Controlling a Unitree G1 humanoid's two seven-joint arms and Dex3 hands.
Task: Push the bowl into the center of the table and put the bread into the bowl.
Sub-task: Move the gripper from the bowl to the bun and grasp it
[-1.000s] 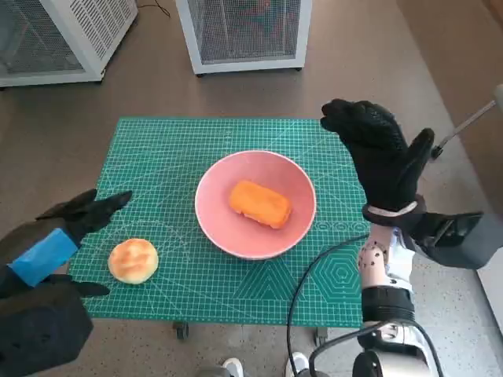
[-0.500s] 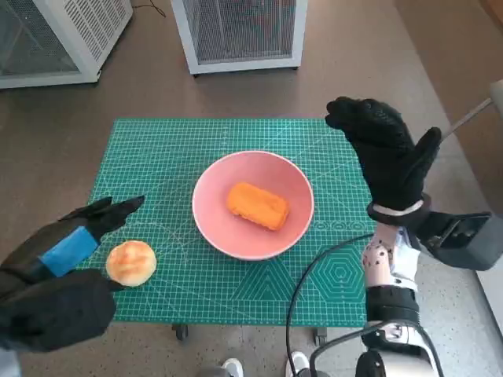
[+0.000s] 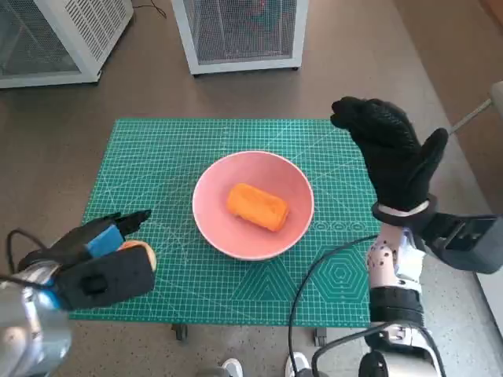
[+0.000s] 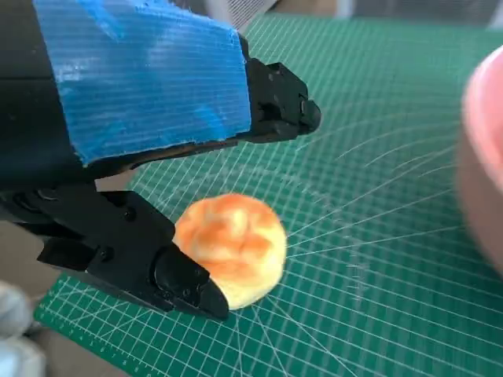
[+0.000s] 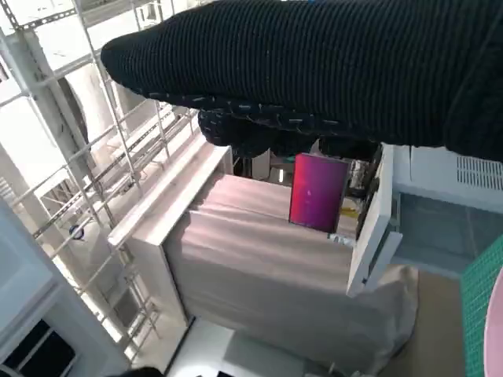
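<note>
One pink bowl [image 3: 253, 204] sits mid-mat, holding one oblong orange bread [image 3: 257, 206]; one round bun [image 4: 232, 247] lies near the mat's corner, the left hand [image 3: 102, 263] spread around it; right hand [image 3: 391, 153] raised, fingers apart, holding nothing

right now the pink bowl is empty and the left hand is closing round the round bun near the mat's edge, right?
Not quite: the pink bowl is not empty; the head view shows an orange oblong bread in it. The rest holds: the left hand is round the round bun near the mat's edge.
</note>
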